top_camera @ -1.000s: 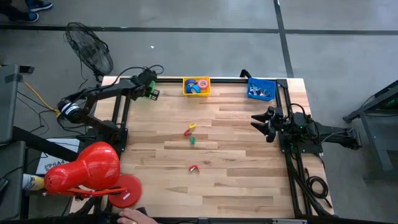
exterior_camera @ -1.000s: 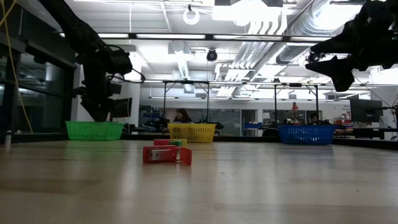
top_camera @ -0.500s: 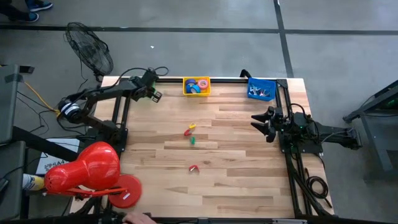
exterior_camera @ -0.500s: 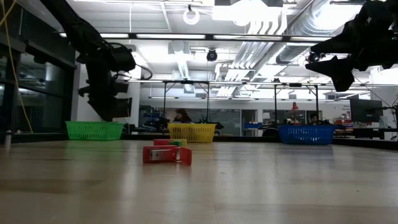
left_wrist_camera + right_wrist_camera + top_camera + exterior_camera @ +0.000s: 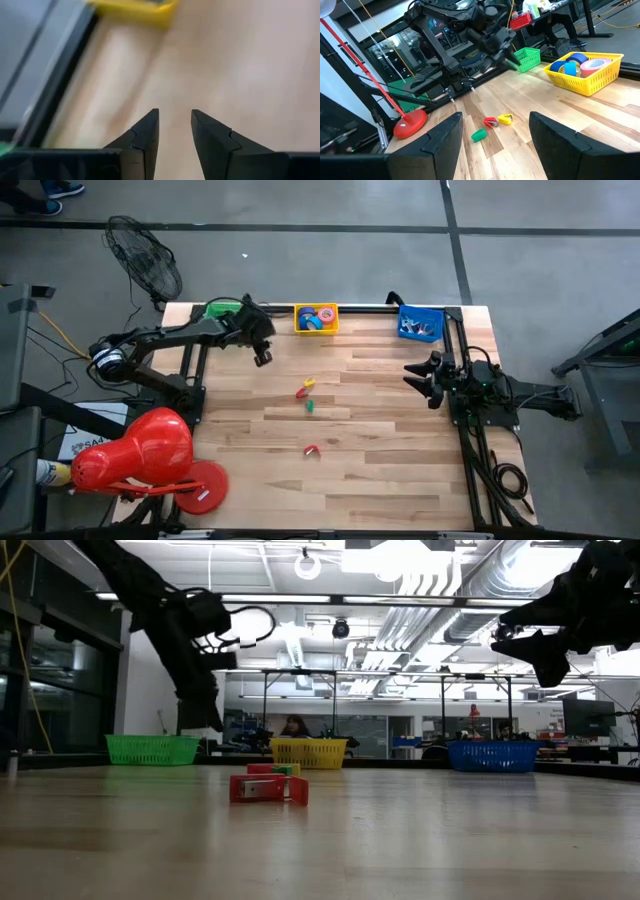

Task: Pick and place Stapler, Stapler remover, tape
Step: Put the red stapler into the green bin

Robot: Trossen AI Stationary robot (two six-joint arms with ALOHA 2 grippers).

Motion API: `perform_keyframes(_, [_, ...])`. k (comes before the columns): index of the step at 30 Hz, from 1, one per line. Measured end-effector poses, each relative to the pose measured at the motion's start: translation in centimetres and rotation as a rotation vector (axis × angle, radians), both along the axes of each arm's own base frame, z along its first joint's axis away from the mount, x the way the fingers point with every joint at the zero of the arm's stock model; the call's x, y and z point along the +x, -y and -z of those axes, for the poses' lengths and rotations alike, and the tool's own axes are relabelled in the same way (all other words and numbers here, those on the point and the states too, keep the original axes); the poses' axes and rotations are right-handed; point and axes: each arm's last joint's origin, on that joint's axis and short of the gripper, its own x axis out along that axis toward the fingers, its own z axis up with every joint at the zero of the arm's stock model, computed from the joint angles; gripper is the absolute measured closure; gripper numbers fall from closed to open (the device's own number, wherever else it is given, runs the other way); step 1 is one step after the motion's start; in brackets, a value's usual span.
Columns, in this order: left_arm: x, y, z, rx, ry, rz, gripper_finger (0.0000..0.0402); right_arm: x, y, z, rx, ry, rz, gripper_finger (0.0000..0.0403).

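Observation:
Rolls of tape (image 5: 318, 316), blue and pink among them, lie in a yellow basket (image 5: 299, 323) at the far edge. Small claw-shaped stapler removers lie mid-table: a yellow one (image 5: 309, 382), a red one (image 5: 302, 392), a green one (image 5: 309, 406) and a second red one (image 5: 312, 450). No stapler shows plainly. My left gripper (image 5: 263, 359) hangs over bare wood between the green basket (image 5: 222, 308) and the yellow one, slanting down, open by a narrow gap (image 5: 175, 117) with nothing in it. My right gripper (image 5: 412, 376) waits level at the right side, open (image 5: 495, 135).
A blue basket (image 5: 434, 332) at the far right holds pale things too small to tell. A black rail (image 5: 365, 307) runs along the far edge. A red stand (image 5: 140, 455) is on the table's near left corner and a fan (image 5: 145, 260) is off the table's left side. Bare wood spreads around the mid-table pieces.
My left gripper has swung from above the green basket toward the table's right and near side, rolling at the wrist. The green basket, which it covered before, now shows in part. My right arm has kept still.

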Motion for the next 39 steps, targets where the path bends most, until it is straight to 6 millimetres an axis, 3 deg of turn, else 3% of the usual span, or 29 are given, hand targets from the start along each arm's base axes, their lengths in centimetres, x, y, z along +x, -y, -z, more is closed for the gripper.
perform_keyframes(7, [2.3, 3.6, 0.0, -0.089, 0.057, 0.240, 0.0290, 0.0, 0.0, 0.0, 0.000, 0.000, 0.000, 0.0182])
perform_keyframes(12, [3.9, 7.4, 0.0, -0.127, 0.071, 0.467, 0.0290, 0.0, 0.0, 0.0, 0.000, 0.000, 0.000, 0.0182])
perform_keyframes(20, [5.6, 13.6, -0.4, 0.084, 0.065, 0.997, 0.0290, 0.0, 0.0, 0.0, 0.000, 0.000, 0.000, 0.0182])
perform_keyframes(23, [6.6, 15.4, -0.5, 0.138, 0.084, 1.107, 0.0290, 0.0, 0.0, 0.0, 0.000, 0.000, 0.000, 0.0183])
perform_keyframes(29, [8.3, 17.3, -0.9, 0.166, 0.101, 1.148, 0.0288, 0.0, 0.0, 0.0, 0.000, -0.001, 0.000, 0.0182])
perform_keyframes(33, [9.5, 17.9, -0.9, 0.164, 0.121, 1.159, 0.0261, 0.0, 0.0, 0.0, 0.000, -0.001, 0.000, 0.0183])
perform_keyframes(36, [10.5, 17.9, -1.2, 0.076, 0.186, 1.018, 0.0223, 0.0, 0.0, 0.0, 0.000, -0.001, 0.000, 0.0182])
perform_keyframes(39, [11.1, 17.8, -1.4, -0.147, 0.241, 0.732, 0.0184, 0.0, 0.0, 0.0, 0.000, -0.001, 0.000, 0.0182])
